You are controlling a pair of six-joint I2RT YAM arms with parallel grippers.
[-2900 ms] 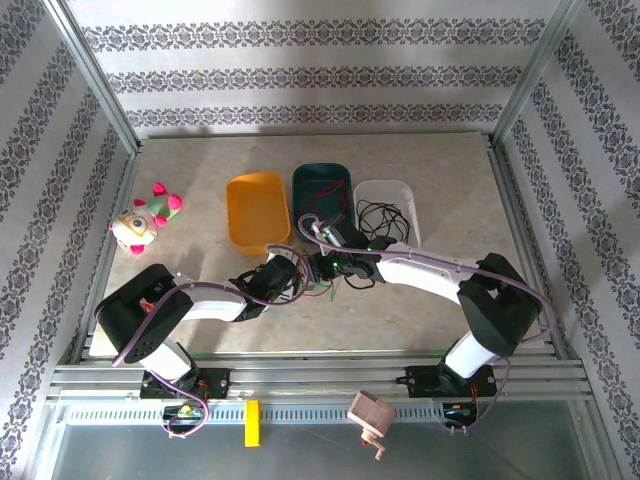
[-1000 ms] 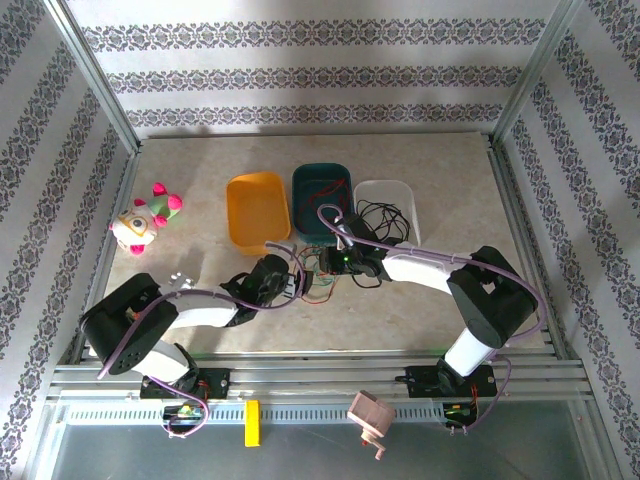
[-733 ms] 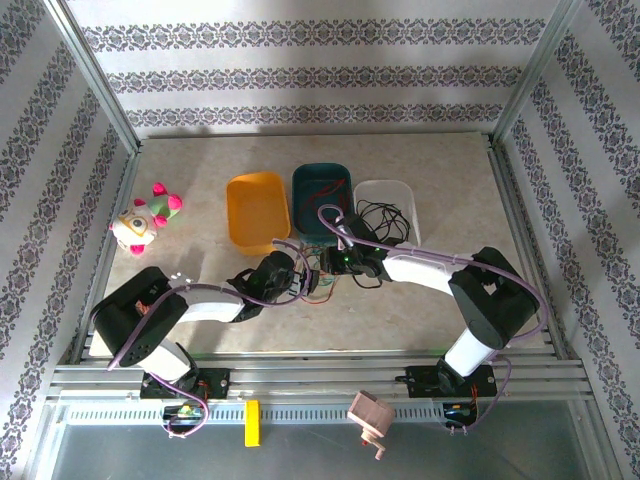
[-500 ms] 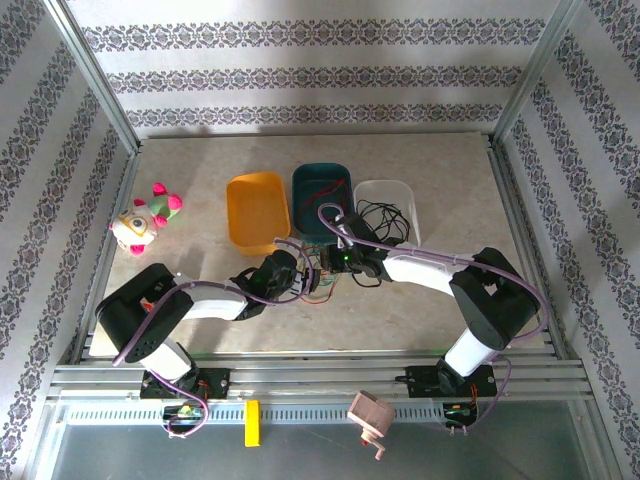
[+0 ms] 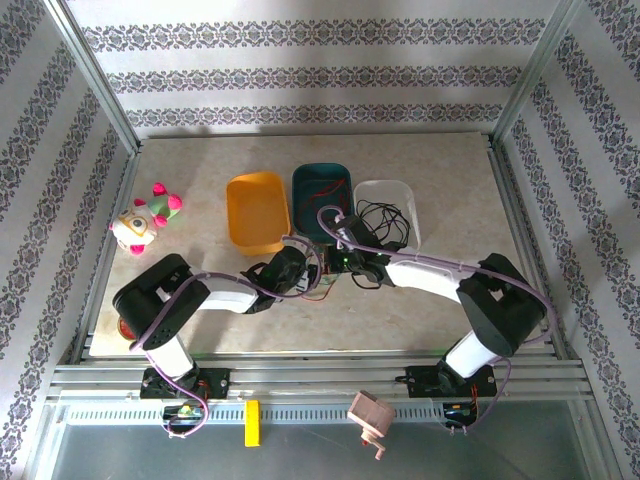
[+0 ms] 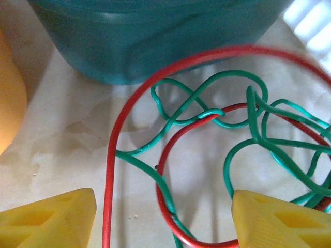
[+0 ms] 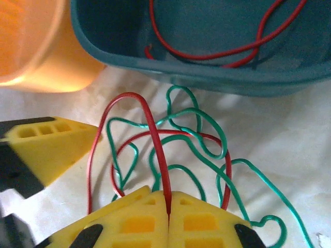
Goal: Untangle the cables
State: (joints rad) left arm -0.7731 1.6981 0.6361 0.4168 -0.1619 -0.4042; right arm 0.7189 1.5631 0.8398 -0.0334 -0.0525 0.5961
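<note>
Red cable (image 7: pixel 155 150) pinched in right gripper (image 7: pixel 168 202); left gripper (image 6: pixel 164 206) spread astride green cable (image 6: pixel 207 111). Next, likely: draw red clear.

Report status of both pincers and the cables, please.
Left pincer open, holding nothing. Right pincer shut on red cable. Entwined with green cable, close to teal tray.

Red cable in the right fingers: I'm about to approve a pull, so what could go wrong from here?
1. The green cable loops around the red cable pinched by the right fingers, so a pull may tighten that crossing rather than free it.
2. The left fingers stand open astride both colours; closing could well trap both together.
</note>
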